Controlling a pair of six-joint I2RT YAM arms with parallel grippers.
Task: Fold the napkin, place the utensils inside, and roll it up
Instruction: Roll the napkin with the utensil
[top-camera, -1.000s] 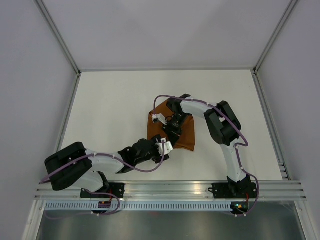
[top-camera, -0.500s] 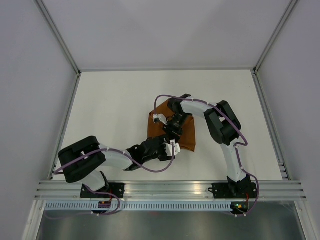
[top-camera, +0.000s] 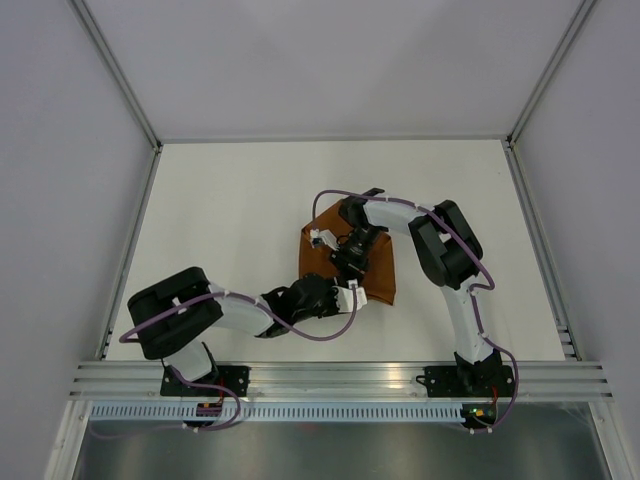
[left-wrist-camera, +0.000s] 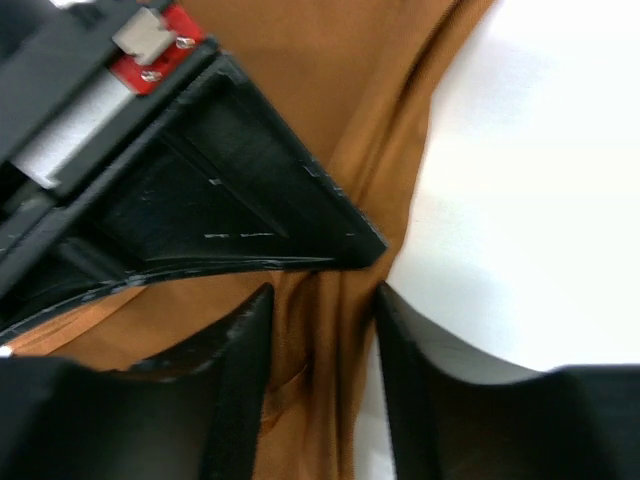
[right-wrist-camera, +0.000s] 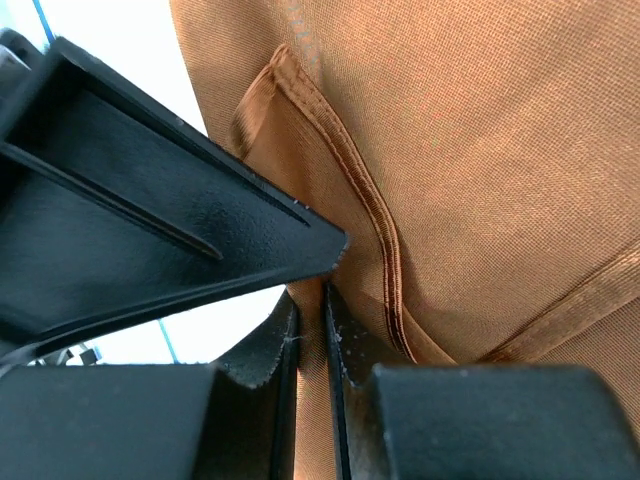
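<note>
The limp, likely slippery napkin (top-camera: 380, 280) is bunching where the right pincer (right-wrist-camera: 308, 310) is pinching a fold; the left pincer (left-wrist-camera: 322, 305) is gaping astride a grippable ridge.

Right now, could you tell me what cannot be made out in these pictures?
- Top view: the left arm and right arm cover much of the napkin.
- Left wrist view: a blurred black wedge hides cloth behind.
- Right wrist view: the frame cuts off its outline.
- Utensils: none visible anywhere.

We're in a robotics lab cell here; bare white table (top-camera: 220, 220), plain grey panel walls (top-camera: 330, 70), aluminium rail (top-camera: 340, 378) bolted along the near edge.
</note>
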